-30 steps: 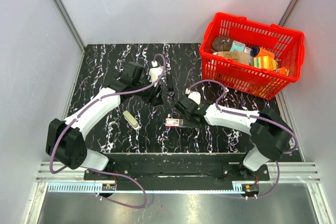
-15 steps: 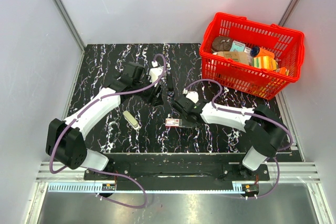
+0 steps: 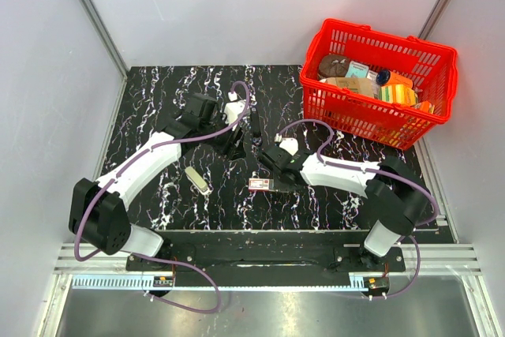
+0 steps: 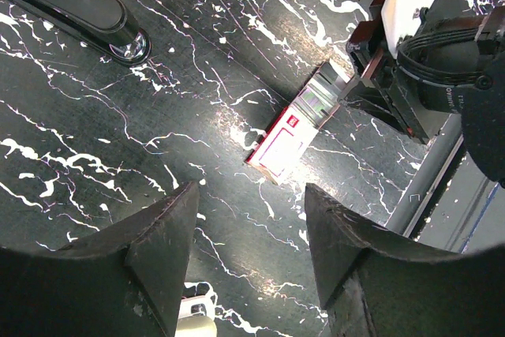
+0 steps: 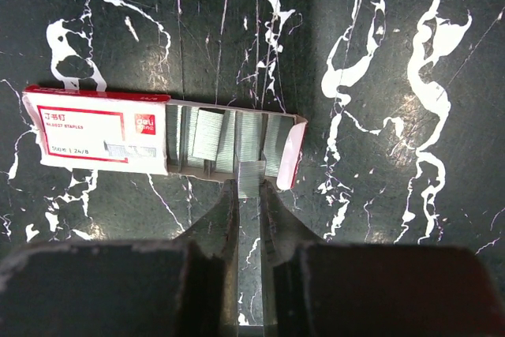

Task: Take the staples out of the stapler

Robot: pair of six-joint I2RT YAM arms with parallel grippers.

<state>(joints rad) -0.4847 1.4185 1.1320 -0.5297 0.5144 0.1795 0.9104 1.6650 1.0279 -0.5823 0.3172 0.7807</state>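
The black stapler (image 3: 256, 125) lies on the marble table just right of my left gripper (image 3: 233, 144); its end shows in the left wrist view (image 4: 75, 4). My left gripper (image 4: 252, 250) is open and empty above the table. My right gripper (image 5: 250, 187) is shut on a short strip of grey staples (image 5: 252, 176), held at the edge of the open tray of the red-and-white staple box (image 5: 102, 136). The tray holds more strips. The box also shows in the top view (image 3: 260, 184) and in the left wrist view (image 4: 293, 130), with my right gripper (image 3: 276, 176) beside it.
A short beige-silver piece (image 3: 197, 180) lies left of the box. A red basket (image 3: 430, 57) full of items stands at the back right. The metal rail runs along the table's near edge.
My right arm has shifted slightly left, toward the staple box. The left arm has not moved.
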